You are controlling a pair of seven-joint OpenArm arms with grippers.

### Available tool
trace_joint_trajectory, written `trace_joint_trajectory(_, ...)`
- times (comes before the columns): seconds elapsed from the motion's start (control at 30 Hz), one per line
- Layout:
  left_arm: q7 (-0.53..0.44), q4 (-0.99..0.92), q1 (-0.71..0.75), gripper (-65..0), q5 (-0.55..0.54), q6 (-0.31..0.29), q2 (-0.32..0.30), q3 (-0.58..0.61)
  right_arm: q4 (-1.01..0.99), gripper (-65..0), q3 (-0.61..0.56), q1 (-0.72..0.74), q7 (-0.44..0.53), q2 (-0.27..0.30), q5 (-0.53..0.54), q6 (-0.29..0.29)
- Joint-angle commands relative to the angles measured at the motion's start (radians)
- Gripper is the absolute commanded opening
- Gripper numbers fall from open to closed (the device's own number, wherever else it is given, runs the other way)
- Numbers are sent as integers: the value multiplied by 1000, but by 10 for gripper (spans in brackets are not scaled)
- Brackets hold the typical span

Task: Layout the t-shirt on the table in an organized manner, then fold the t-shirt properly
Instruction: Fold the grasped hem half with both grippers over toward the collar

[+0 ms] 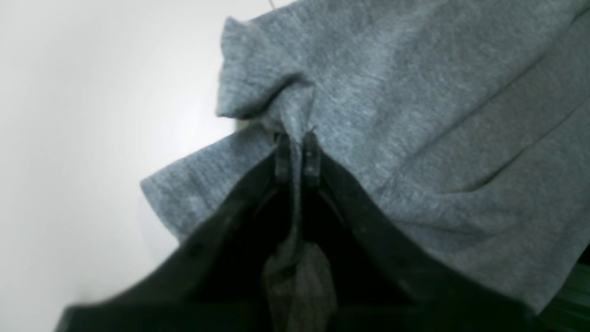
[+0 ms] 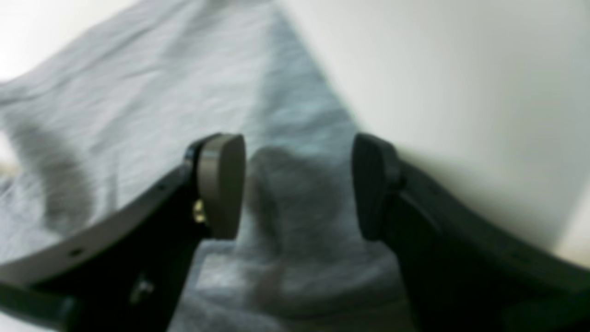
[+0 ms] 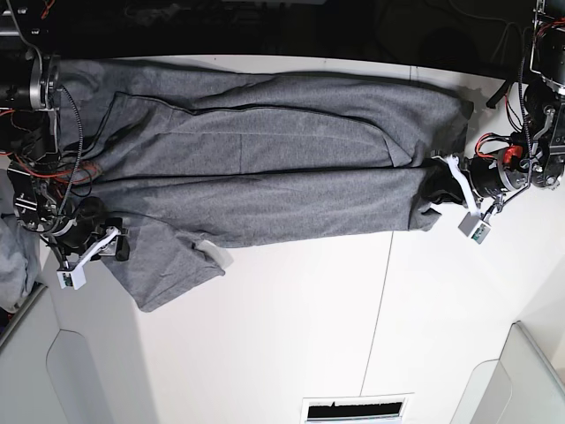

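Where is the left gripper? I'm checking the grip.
Base view, right side: the left gripper is shut on the t-shirt edge, over the table.

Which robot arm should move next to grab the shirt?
Probably the right. Its gripper is open, hovering over the shirt with cloth between the pads, ready to close. The left gripper is already shut on the shirt's other end.

We found the t-shirt (image 3: 265, 168) stretched left to right across the far half of the table (image 3: 300, 336), its sleeve (image 3: 168, 265) reaching nearest to us at the left. The left gripper (image 3: 439, 187) sat at the shirt's right end, pinched on the cloth there, and the right gripper (image 3: 113, 243) stood at the left end over the sleeve. Bins (image 3: 62, 371) lay at the near left and near right corners.
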Motion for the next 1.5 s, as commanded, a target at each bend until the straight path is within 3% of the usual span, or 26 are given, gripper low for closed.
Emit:
trace_joint_trajectory(0.0, -18, 14, -18, -650, -15, -9, -17, -7, 13, -290, 2, 32, 12, 8, 8, 5)
trace_joint_trajectory(0.23, -19, 14, -18, -650, -16, -9, -17, -7, 27, -290, 9, 21, 31, 8, 8, -21)
trace_joint_trajectory(0.47, -11, 14, -17, -650, -15, -9, -18, -7, 98, -290, 126, 24, 45, 8, 8, -51)
trace_joint_trajectory(0.6, -2, 14, -14, -650, -16, -9, -18, -7, 89, -290, 134, 18, 45, 8, 7, -167)
trace_joint_trajectory(0.67, -2, 14, -14, -650, -16, -9, -18, -7, 77, -290, 134, 13, 45, 8, 8, -192)
trace_joint_trajectory(0.87, -2, 15, -14, -650, -17, -9, -17, -7, -7, -290, 134, 4, 46, 6, 7, -182)
trace_joint_trajectory(1.0, -7, 15, -15, -650, -33, -9, -17, -7, -53, -290, 133, 4, 60, -6, 6, -78)
trace_joint_trajectory(1.13, -6, 14, -15, -650, -50, -9, -17, -7, -54, -290, 133, 7, 60, -40, -8, -35)
trace_joint_trajectory(1.3, -6, 15, -15, -650, -50, -9, -17, -7, -54, -296, 133, 6, 68, -70, -12, -36)
trace_joint_trajectory(1.37, -6, 15, -15, -650, -50, -9, -17, -7, -53, -399, 133, 7, 83, -77, -26, -55)
trace_joint_trajectory(1.47, -6, 15, -15, -650, -50, -9, -17, -7, -50, -620, 134, 7, 174, -77, -68, -40)
